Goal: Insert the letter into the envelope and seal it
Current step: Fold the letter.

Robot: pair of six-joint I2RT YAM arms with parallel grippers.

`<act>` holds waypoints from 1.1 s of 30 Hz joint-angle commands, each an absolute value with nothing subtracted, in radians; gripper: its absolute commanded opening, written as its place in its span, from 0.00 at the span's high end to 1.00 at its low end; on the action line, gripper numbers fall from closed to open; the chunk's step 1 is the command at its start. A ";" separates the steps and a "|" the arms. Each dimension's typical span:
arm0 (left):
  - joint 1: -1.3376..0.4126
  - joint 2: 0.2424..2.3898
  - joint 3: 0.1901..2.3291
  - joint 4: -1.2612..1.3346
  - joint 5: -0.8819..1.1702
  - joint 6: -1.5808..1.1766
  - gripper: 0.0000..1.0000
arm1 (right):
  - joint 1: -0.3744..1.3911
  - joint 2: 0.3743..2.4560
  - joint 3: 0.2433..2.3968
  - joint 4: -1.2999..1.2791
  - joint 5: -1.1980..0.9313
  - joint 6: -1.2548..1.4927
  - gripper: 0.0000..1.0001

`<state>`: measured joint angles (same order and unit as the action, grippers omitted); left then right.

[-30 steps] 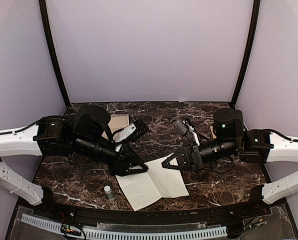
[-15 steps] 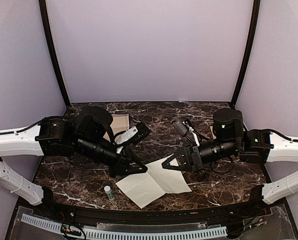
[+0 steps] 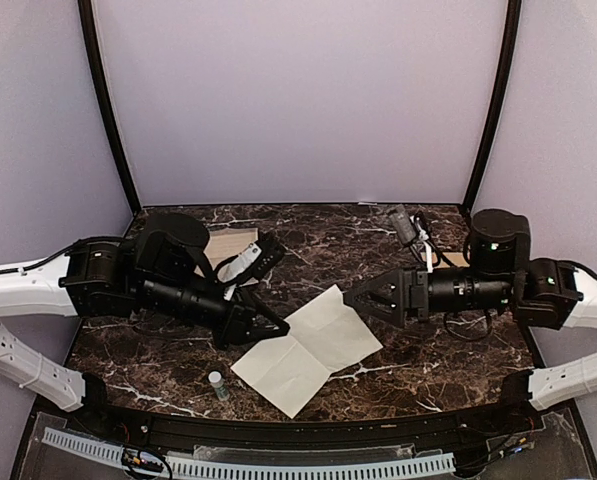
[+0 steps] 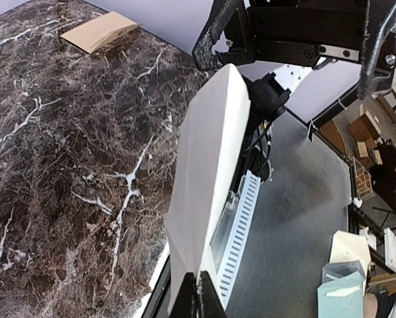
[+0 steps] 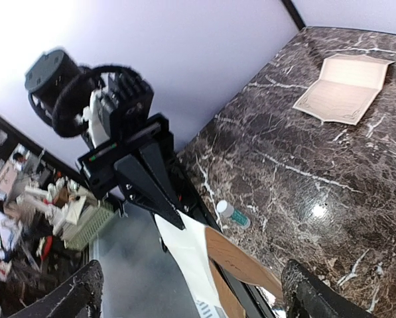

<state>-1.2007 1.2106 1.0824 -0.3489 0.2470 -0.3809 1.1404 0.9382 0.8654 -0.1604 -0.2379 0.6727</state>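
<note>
- I'm watching the left gripper (image 3: 266, 325) pinching the left edge of the letter (image 3: 313, 345), its jaws closed tight on the paper; in the left wrist view the sheet is stretching away from the dark fingertips (image 4: 184, 308)
- The letter is held unfolded in the air above the front middle of the marble table (image 3: 308, 225), between the two arms, with a crease running across it and its near corner reaching toward the front edge
- The right gripper (image 3: 352, 296) is hovering just beside the sheet's far corner, jaws spread wide and holding nothing
- The envelope (image 4: 98, 32) is lying at the back right, well apart from the letter
- The cream bordered page (image 5: 343, 89) is lying at the back left, and a small bottle (image 3: 216, 383) is sitting near the front left
</note>
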 commanded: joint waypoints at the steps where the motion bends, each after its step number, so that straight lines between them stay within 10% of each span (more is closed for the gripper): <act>1: -1.192 1.115 1.040 -0.219 0.171 -0.526 1.00 | 1.144 0.833 0.823 -0.134 -0.013 0.690 0.06; 33: -1.150 1.062 0.954 0.396 0.275 -0.806 1.00 | 1.150 0.852 0.667 0.364 -0.161 0.838 0.04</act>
